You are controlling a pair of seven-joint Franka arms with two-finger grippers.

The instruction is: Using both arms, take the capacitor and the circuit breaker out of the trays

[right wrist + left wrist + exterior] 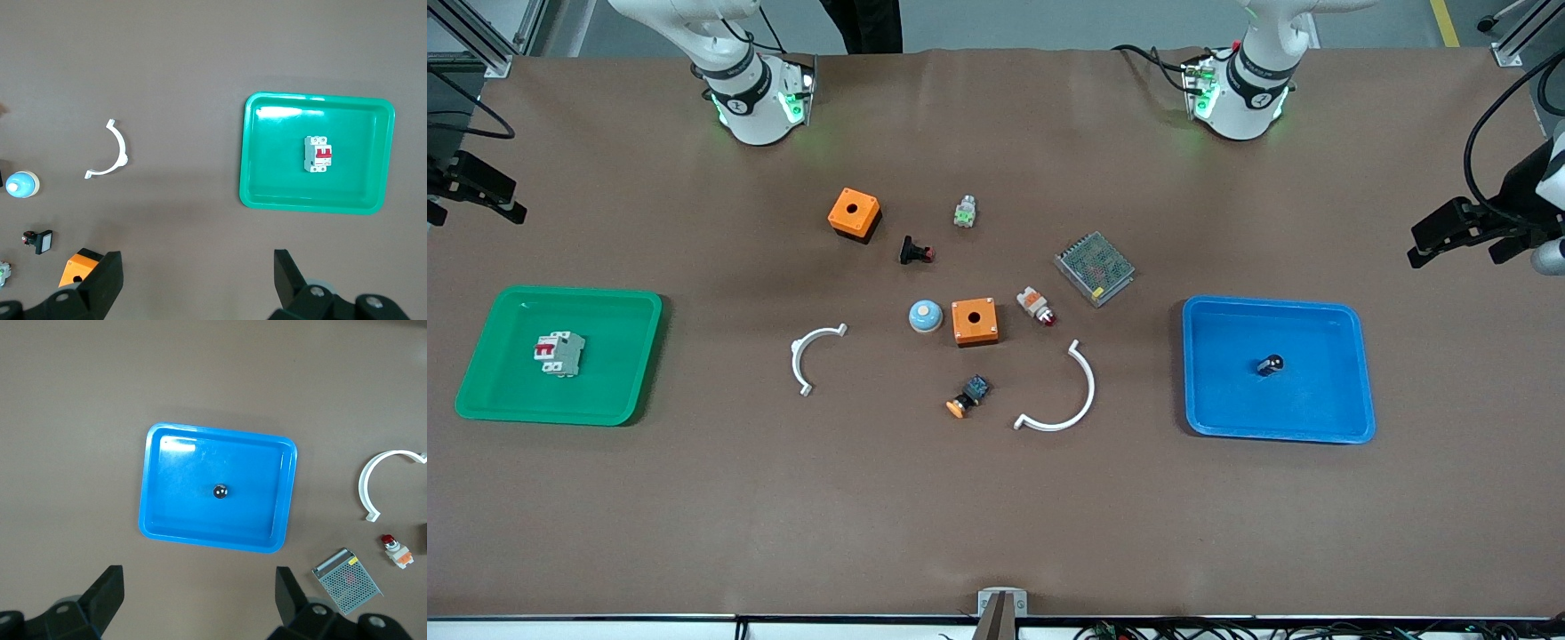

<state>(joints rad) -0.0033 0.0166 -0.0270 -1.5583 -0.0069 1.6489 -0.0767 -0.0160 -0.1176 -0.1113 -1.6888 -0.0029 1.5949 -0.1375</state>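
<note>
The capacitor [1270, 364] lies in the blue tray [1227, 400] at the left arm's end of the table; it also shows in the left wrist view [221, 491]. The breaker [560, 353] lies in the green tray [609, 378] at the right arm's end, and shows in the right wrist view [317, 154]. My left gripper [1458, 251] hangs high over bare table beside the blue tray [180, 510], open and empty [200, 595]. My right gripper [476, 212] hangs high over bare table beside the green tray [273, 177], open and empty [198, 275].
Between the trays lie two orange boxes [854, 213] [974, 321], a black red-tipped button [914, 252], a blue dome [926, 316], a mesh power supply [1095, 268], a white-and-orange part [1036, 307], an orange-capped switch [968, 396] and two white curved clips [809, 356] [1069, 400].
</note>
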